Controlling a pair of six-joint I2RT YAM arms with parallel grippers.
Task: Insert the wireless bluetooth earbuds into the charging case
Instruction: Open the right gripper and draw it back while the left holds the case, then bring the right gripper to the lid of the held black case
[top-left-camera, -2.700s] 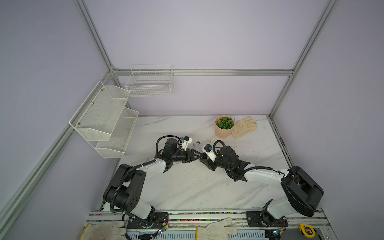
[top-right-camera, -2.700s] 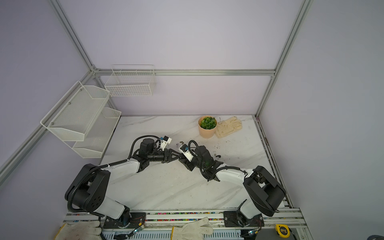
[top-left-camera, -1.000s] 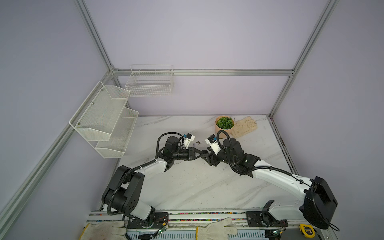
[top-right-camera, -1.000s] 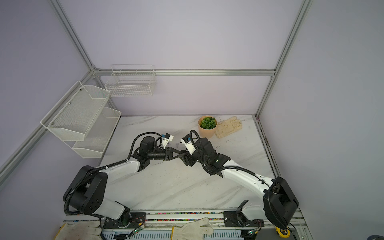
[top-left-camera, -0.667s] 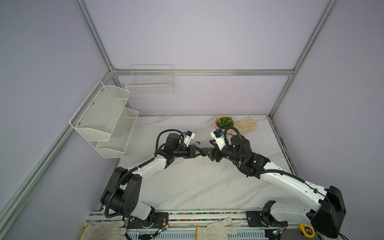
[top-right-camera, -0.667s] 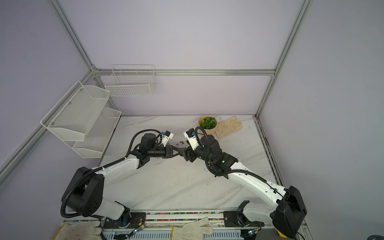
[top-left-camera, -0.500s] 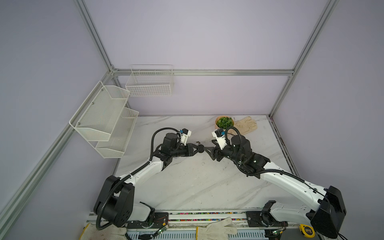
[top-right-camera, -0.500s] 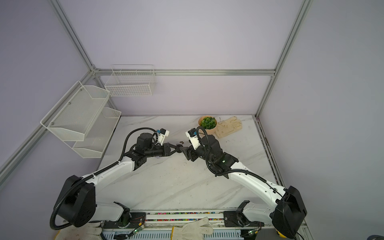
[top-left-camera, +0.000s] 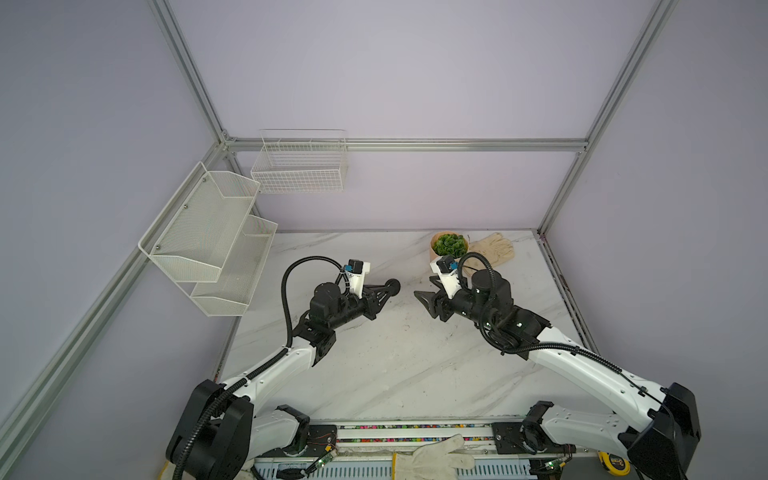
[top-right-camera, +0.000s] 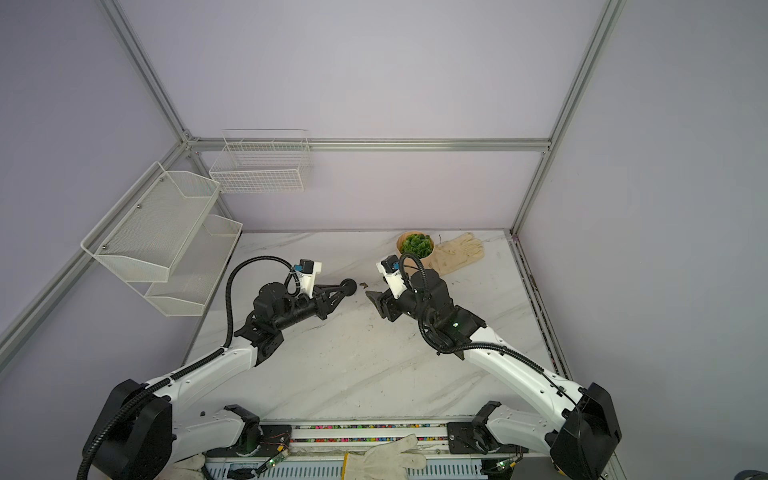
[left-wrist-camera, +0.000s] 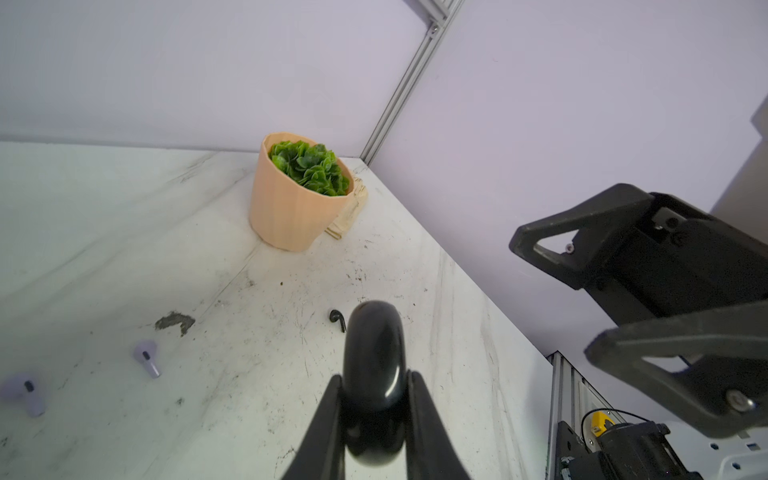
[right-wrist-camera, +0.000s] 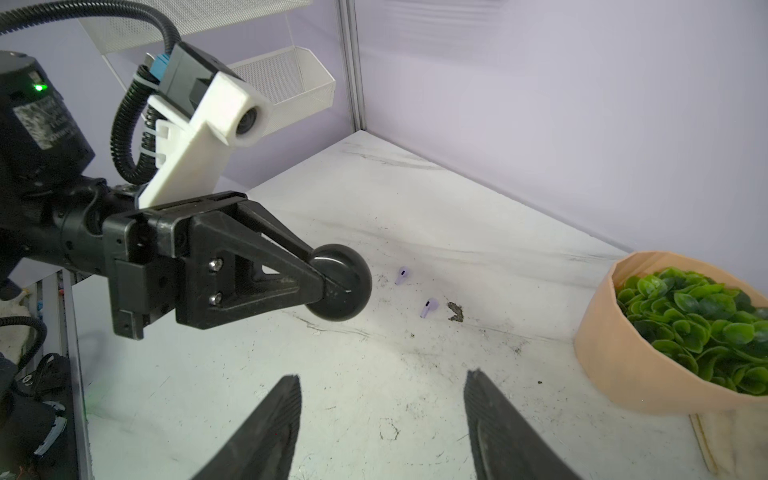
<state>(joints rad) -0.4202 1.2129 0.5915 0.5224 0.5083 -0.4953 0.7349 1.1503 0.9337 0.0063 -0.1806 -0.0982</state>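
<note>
Two pale lilac stemmed earbuds (right-wrist-camera: 430, 306) and one black stemmed earbud (left-wrist-camera: 337, 319) laid on white marble tabletop (top-left-camera: 395, 365), front half seen bare, left gripper (top-left-camera: 386, 289) levelled, clamped on round black charging case (left-wrist-camera: 374, 353), right gripper (right-wrist-camera: 380, 378) faced toward it, spread wide, empty.

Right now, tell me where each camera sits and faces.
Top views: high above the arms' bases, looking down toward the back wall; both arms whole, left fingers shut on the black case, right fingers open.
Left wrist: on the left arm, facing the plant pot at the back right corner; own fingers, case, right fingers show.
Right wrist: on the right arm, facing the back left corner; own fingertips, left fingers show.
Shared: both wrist views show two lilac earbuds and the plant pot.
</note>
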